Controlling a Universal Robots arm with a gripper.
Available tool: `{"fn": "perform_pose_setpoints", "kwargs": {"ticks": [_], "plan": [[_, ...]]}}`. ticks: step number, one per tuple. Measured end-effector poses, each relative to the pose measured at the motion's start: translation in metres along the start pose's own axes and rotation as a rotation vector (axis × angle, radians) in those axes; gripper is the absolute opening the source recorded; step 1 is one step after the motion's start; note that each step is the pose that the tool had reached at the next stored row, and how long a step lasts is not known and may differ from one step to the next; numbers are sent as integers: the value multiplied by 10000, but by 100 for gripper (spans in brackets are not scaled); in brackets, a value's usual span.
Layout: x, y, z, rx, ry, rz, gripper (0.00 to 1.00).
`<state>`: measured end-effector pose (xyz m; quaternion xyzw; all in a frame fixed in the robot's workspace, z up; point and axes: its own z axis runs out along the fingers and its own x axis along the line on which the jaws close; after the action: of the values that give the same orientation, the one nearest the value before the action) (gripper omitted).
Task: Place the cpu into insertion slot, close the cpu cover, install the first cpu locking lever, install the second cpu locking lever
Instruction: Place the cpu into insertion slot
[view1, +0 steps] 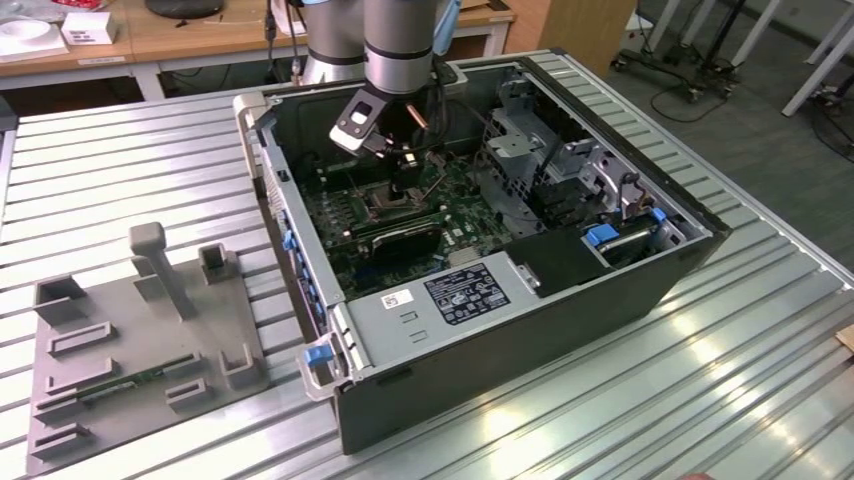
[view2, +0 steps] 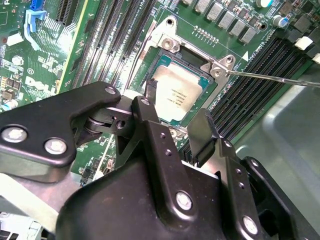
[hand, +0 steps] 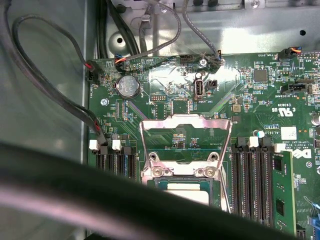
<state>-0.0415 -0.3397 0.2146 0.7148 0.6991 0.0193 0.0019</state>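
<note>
**The cpu** (view2: 179, 95) is lying flat inside the insertion slot (view2: 171, 43), its silver top facing up and its edges sitting within the metal rim. In the first wrist view the cpu (hand: 187, 192) is showing below the rim of the insertion slot (hand: 182, 171). The cpu cover (hand: 186, 120) is standing open beyond the socket, with circuit board showing through its cut-out centre.

**End effector.** The end effector (view2: 175, 110) is just over the near edge of the cpu. Whether its fingers (view2: 201, 131) are touching the chip cannot be told.

**Clearances.** A thin locking lever (view2: 272, 78) is reaching out sideways from one socket corner, over the memory slots (view2: 250, 85). Such slots are flanking the socket on both sides.

**Setting.** In the exterior view the end effector (view1: 400, 168) is reaching down into the open computer case (view1: 534, 340). The case is lying on a slatted metal surface (view1: 747, 380), with a grey fixture tray (view1: 134, 340) well apart at the exterior view's left.
</note>
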Motion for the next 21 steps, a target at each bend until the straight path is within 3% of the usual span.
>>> {"fn": "perform_pose_setpoints", "kwargs": {"ticks": [5, 15, 21], "plan": [[0, 0, 0, -1, 0, 0, 51], [0, 0, 0, -2, 0, 0, 11], [0, 0, 0, -3, 0, 0, 11]]}}
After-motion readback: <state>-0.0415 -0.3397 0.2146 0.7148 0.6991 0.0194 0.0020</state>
